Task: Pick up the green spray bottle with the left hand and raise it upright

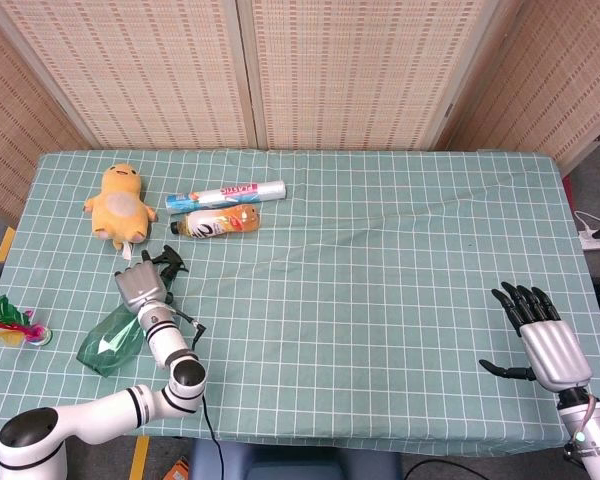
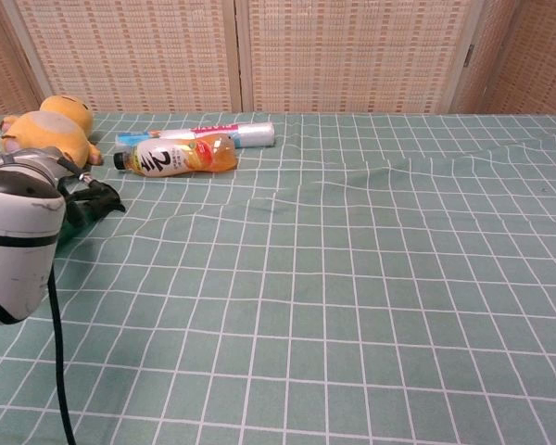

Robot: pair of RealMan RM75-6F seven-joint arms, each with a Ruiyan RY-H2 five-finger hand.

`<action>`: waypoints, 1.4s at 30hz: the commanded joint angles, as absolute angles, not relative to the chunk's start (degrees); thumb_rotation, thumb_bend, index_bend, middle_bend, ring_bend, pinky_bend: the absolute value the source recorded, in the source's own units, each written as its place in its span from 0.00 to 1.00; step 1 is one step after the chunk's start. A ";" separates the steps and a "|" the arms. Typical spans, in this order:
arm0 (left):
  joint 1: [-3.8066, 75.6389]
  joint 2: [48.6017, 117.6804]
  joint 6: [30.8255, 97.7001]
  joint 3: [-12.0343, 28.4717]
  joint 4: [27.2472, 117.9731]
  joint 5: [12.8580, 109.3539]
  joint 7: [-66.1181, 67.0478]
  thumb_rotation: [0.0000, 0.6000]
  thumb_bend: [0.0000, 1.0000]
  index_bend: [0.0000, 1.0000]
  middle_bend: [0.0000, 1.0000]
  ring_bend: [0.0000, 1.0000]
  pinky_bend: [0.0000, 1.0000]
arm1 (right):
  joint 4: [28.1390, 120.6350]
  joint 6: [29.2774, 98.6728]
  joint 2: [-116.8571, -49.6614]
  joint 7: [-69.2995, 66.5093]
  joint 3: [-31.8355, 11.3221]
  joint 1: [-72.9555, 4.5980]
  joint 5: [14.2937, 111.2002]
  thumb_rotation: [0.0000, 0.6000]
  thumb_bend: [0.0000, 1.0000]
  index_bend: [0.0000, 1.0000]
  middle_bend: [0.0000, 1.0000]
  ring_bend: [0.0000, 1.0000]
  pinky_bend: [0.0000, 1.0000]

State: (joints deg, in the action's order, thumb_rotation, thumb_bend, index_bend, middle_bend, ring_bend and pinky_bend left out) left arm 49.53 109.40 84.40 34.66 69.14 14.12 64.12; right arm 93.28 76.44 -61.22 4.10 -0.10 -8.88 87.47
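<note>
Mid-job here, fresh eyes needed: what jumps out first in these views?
The left hand sits over the neck of the green spray bottle, which lies flat near the table's front-left edge, not yet raised. Behind it, a yellow plush toy lies beside an orange drink bottle and a white tube. Far right, the right hand holds nothing, its dark fingers spread.

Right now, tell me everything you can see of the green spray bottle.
The green spray bottle lies on its side near the table's left front corner, not upright. Its body looks like translucent green plastic with a white mark, base towards the front edge; the black trigger head points towards the far side. The left robot hand lies over its neck, hiding that part, so a closed grip cannot be confirmed. The chest view shows only the black head and a green sliver.
</note>
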 commanded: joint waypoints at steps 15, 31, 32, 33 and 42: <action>50.03 111.23 82.97 32.62 64.26 15.51 64.67 1.00 0.22 0.26 0.46 0.41 0.32 | 93.31 76.42 -61.14 3.68 -0.09 -8.93 87.51 1.00 0.06 0.05 0.00 0.00 0.02; 49.70 110.13 85.18 33.30 68.13 17.60 64.36 1.00 0.22 0.34 0.55 0.50 0.38 | 93.33 76.53 -61.07 3.45 -0.06 -8.93 87.66 1.00 0.06 0.05 0.00 0.00 0.02; 49.65 109.76 85.63 33.35 69.28 18.02 64.23 1.00 0.22 0.34 0.55 0.50 0.38 | 93.33 76.54 -61.05 3.42 -0.06 -8.92 87.66 1.00 0.06 0.05 0.00 0.00 0.02; 49.49 109.30 86.16 33.39 70.74 18.56 63.88 1.00 0.22 0.34 0.55 0.50 0.38 | 93.33 76.57 -61.04 3.39 -0.06 -8.91 87.67 1.00 0.06 0.05 0.00 0.00 0.02; 46.22 102.11 90.00 33.77 88.11 26.16 57.22 1.00 0.23 0.34 0.57 0.51 0.39 | 93.17 76.82 -61.03 3.51 0.12 -8.83 88.13 1.00 0.06 0.05 0.00 0.00 0.02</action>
